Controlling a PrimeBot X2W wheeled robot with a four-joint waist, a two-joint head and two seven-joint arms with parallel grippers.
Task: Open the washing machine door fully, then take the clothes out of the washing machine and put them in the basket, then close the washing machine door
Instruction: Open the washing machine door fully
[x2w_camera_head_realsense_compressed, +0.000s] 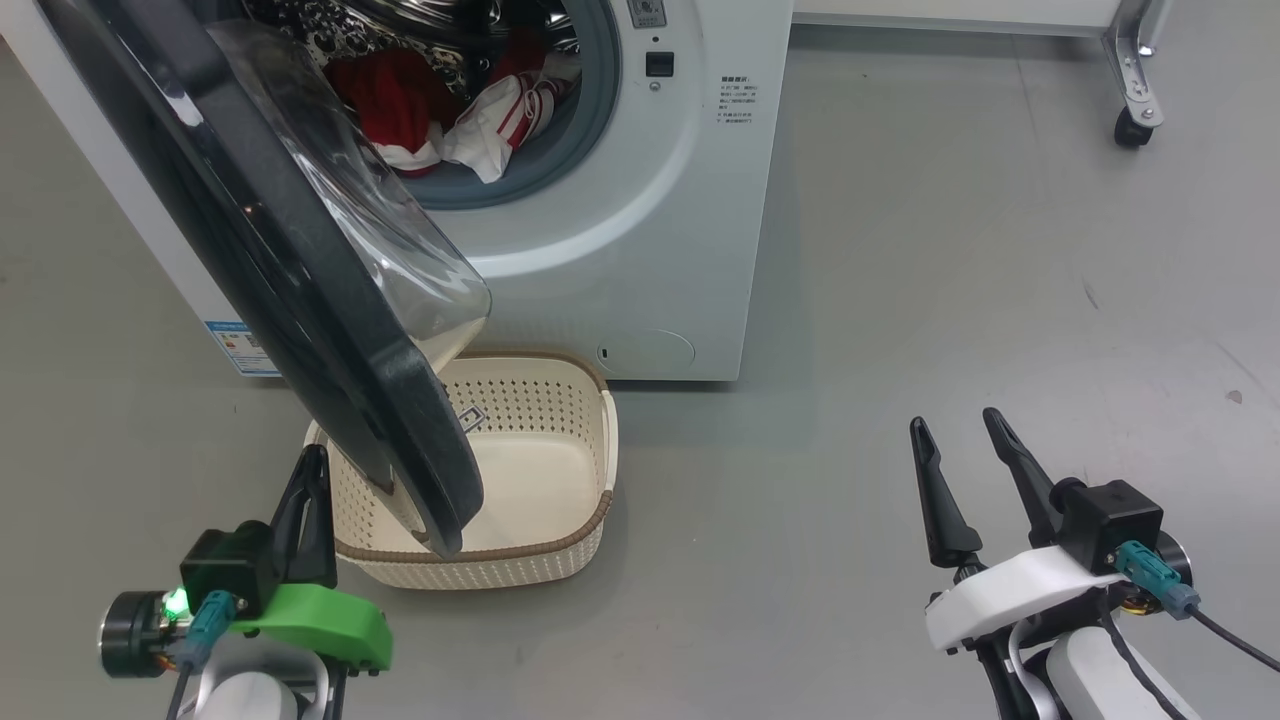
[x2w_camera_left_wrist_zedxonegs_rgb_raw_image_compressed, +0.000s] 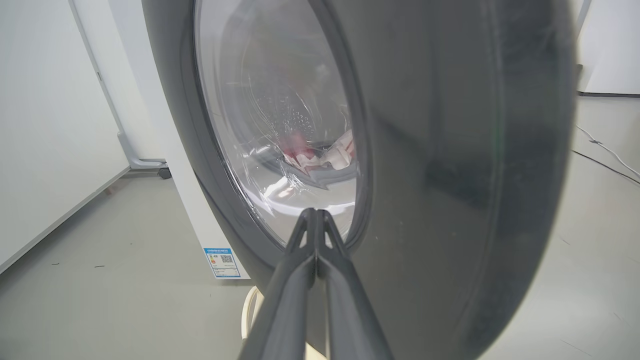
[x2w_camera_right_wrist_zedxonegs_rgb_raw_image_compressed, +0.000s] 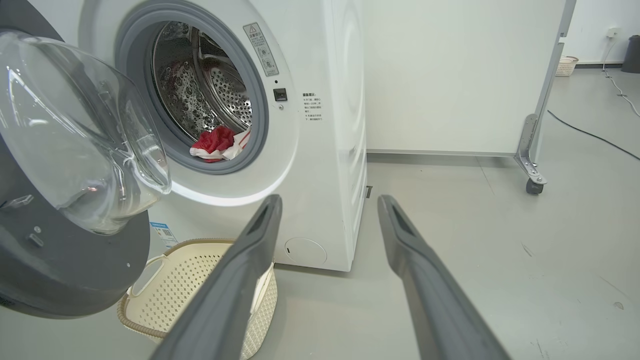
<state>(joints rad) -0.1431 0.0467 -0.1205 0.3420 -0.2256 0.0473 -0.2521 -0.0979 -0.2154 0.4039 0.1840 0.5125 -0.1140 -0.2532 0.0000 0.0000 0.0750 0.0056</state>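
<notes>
Here, closest to us, the left gripper (x2w_camera_head_realsense_compressed: 317, 462) has its two dark fingers pressed together with nothing between them. It sits just beside the near left corner of the basket (x2w_camera_head_realsense_compressed: 560, 565). In the left wrist view its joined tips (x2w_camera_left_wrist_zedxonegs_rgb_raw_image_compressed: 315, 214) point at the outer face of the washing machine door (x2w_camera_left_wrist_zedxonegs_rgb_raw_image_compressed: 450, 150), near the lower edge of the glass; we cannot tell whether they touch it. The right gripper (x2w_camera_head_realsense_compressed: 955, 422) hangs well off to the right over bare grey floor (x2w_camera_head_realsense_compressed: 900, 250), its fingers spread wide and empty. The right wrist view confirms this, with open floor showing between the tips (x2w_camera_right_wrist_zedxonegs_rgb_raw_image_compressed: 330, 200). Next out, the cream basket stands on the floor, touching or nearly touching the front of the washing machine (x2w_camera_head_realsense_compressed: 620, 260). The door (x2w_camera_head_realsense_compressed: 330, 330) is swung partway out, and its black rim and clear bowl hang above the basket's left half. Beyond that, the clothes (x2w_camera_head_realsense_compressed: 400, 100) lie in the drum (x2w_camera_right_wrist_zedxonegs_rgb_raw_image_compressed: 225, 95), a red and white heap (x2w_camera_right_wrist_zedxonegs_rgb_raw_image_compressed: 215, 142) resting low against the grey gasket (x2w_camera_head_realsense_compressed: 590, 120). Farthest off, a white panel on a caster (x2w_camera_head_realsense_compressed: 1133, 128) stands to the machine's right.
</notes>
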